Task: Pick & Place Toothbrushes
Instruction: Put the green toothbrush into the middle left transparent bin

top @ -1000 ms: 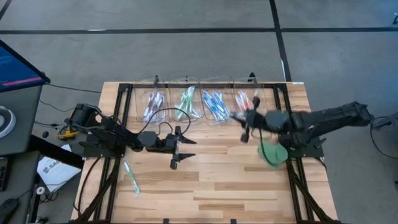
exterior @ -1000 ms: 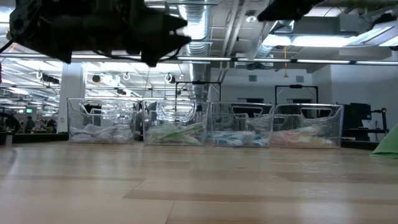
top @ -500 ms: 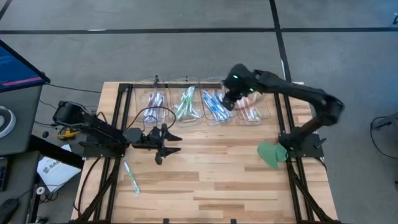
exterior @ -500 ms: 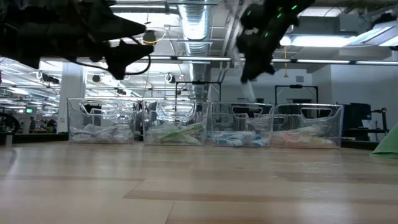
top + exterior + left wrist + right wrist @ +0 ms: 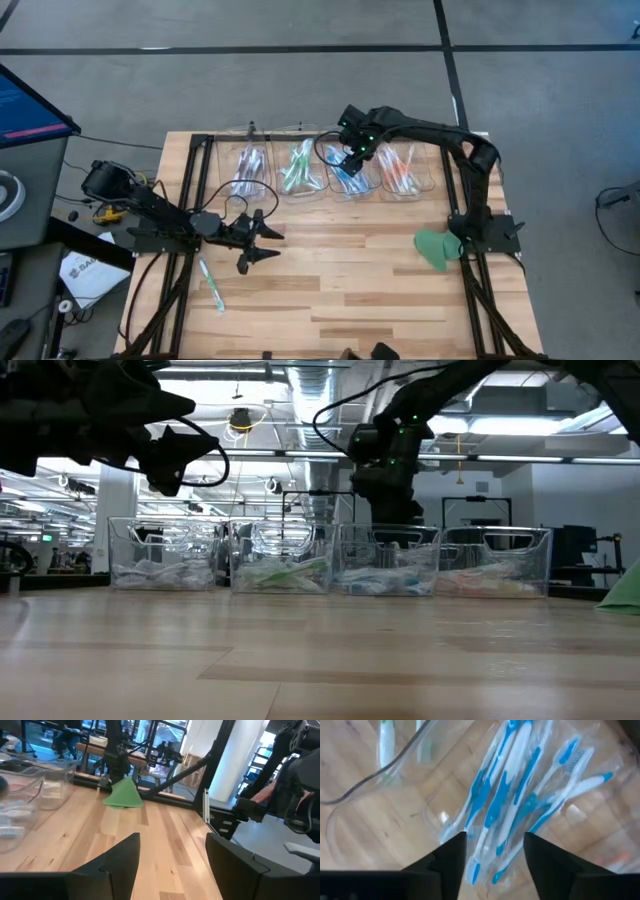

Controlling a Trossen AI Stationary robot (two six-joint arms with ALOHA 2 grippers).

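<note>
Blue-accented toothbrushes [image 5: 510, 805] fill the clear plastic bin [image 5: 349, 170]; your right pincer [image 5: 352, 158] has swung over it and opened, so that delivery looks done. Left pincer [image 5: 252, 242] waits open nearby.

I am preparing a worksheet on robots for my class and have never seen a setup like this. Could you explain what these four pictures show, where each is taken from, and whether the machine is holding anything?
Two dark robot arms work at a wooden table. One picture looks straight down, one looks level across the tabletop, and two come from cameras on the arms' wrists. Four clear bins hold toothbrushes sorted by colour. The right gripper hangs over the bin of blue ones, fingers apart, holding nothing. The left gripper waits above the bare wood, open and empty. One green toothbrush lies loose near the left edge, and a green cone lies on the right.
</note>
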